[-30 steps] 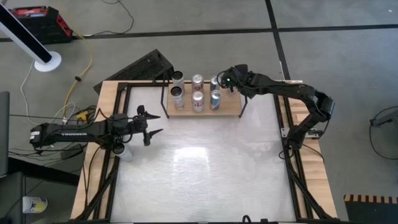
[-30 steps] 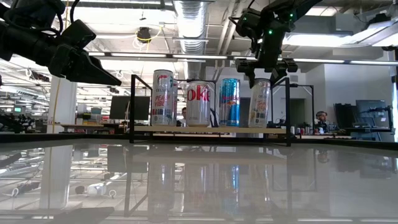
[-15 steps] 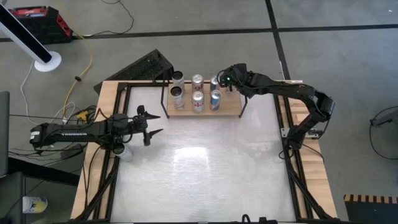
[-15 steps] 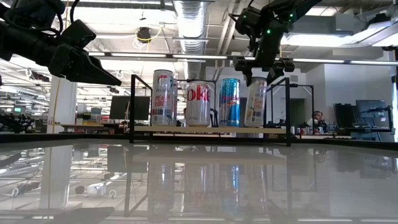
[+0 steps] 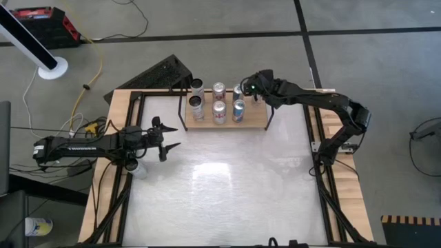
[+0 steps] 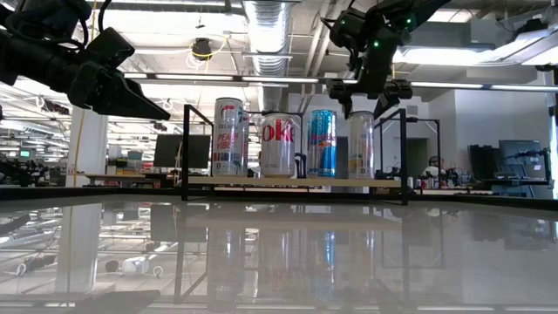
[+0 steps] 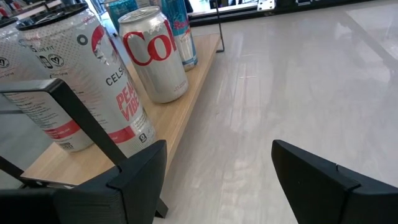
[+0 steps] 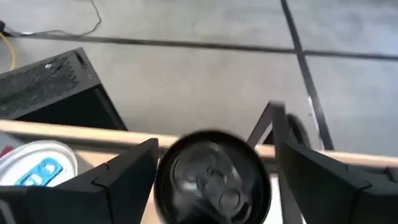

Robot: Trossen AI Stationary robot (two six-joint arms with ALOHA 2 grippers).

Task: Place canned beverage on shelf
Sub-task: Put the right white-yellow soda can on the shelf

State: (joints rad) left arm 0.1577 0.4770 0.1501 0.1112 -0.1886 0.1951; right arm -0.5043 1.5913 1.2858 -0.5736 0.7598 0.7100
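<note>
I have my right hand up over the far right end of the shelf, right above the last can. That can stands straight up on the wood board, next to the blue can. In the right wrist view the can's dark top sits between my two fingers, and I see a thin gap on each side, so the hand is spread wide and does not squeeze the can. The can is close to the black wire post at the shelf's right edge, so there is little room on that side. My left hand waits low over the left part of the bench, open with nothing in it, a bit in front of the shelf's left end. In the left wrist view the tall white can and the red-lettered can stand near the board's front edge. The big white middle of the bench gives me lots of room to move.
</note>
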